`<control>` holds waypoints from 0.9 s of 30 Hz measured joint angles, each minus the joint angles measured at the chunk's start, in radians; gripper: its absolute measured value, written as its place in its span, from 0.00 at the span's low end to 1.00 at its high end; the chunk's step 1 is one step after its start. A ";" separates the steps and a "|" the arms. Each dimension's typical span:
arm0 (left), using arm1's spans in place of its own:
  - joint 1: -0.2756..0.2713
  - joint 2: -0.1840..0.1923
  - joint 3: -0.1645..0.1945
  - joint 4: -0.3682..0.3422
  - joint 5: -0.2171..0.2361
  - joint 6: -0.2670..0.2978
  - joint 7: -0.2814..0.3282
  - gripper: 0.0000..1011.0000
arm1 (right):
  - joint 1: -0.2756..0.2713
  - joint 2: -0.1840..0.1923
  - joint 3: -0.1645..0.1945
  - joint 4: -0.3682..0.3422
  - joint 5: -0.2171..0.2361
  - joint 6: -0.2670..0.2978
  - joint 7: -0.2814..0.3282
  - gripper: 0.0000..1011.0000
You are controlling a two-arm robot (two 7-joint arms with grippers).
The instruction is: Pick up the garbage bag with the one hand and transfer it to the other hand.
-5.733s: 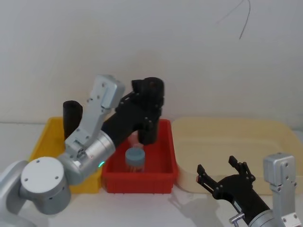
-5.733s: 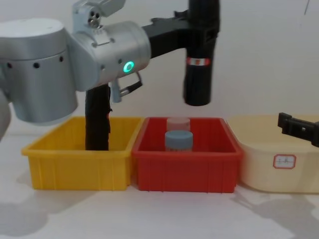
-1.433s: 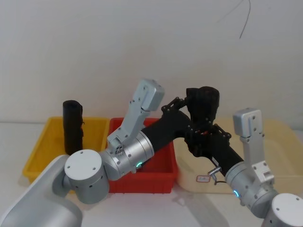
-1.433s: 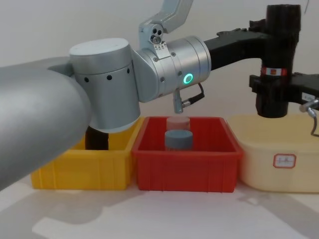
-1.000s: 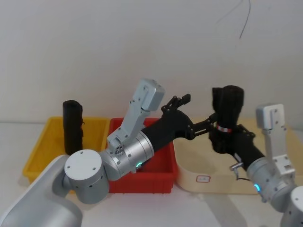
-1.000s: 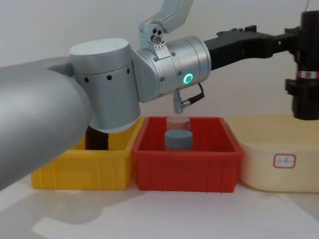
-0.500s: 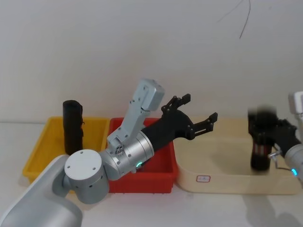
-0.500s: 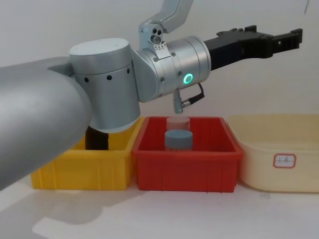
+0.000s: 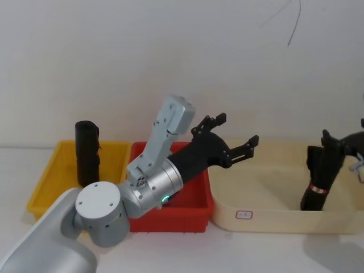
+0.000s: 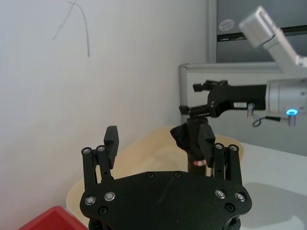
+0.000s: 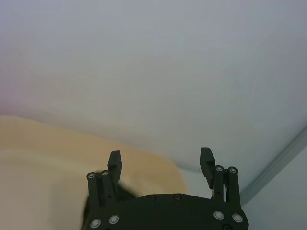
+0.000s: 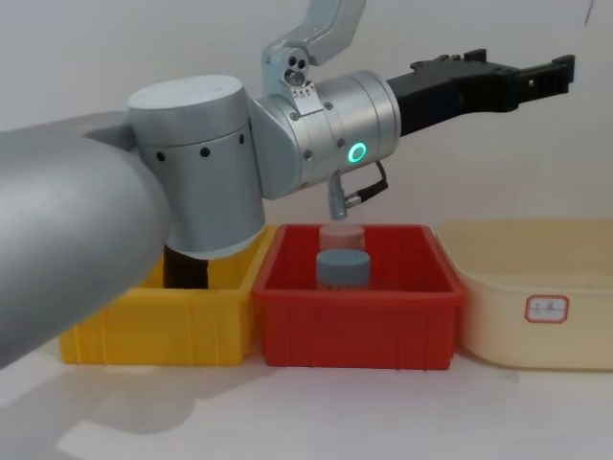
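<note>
Jaws of the left gripper [image 9: 239, 128] stand wide apart and empty. In the head view they reach towards two o'clock, above where the red bin [image 9: 170, 220] meets the cream tray [image 9: 273, 214]. The tray lies at three o'clock of the red bin, and a yellow bin [image 12: 153, 331] at its nine o'clock holds a rumpled black roll [image 9: 87, 153]. The garbage bag [image 9: 319, 176] stands at the tray's three o'clock end, tipped slightly towards one o'clock. The right gripper [image 11: 160, 163] is by its top, jaws apart with nothing between them. Two jars [image 12: 342, 268] sit in the red bin.
</note>
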 joint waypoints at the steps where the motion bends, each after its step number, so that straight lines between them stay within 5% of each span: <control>1: 0.002 0.001 -0.001 -0.002 0.001 0.000 0.004 0.99 | 0.003 0.003 -0.002 -0.003 -0.003 0.000 0.002 0.99; 14: 0.076 0.033 -0.042 -0.100 0.034 -0.006 0.115 0.99 | 0.053 0.018 -0.061 -0.072 -0.041 -0.016 0.059 0.99; 27: 0.181 0.072 -0.106 -0.227 0.095 -0.024 0.261 0.99 | 0.075 -0.019 -0.147 -0.115 -0.051 -0.035 0.137 0.99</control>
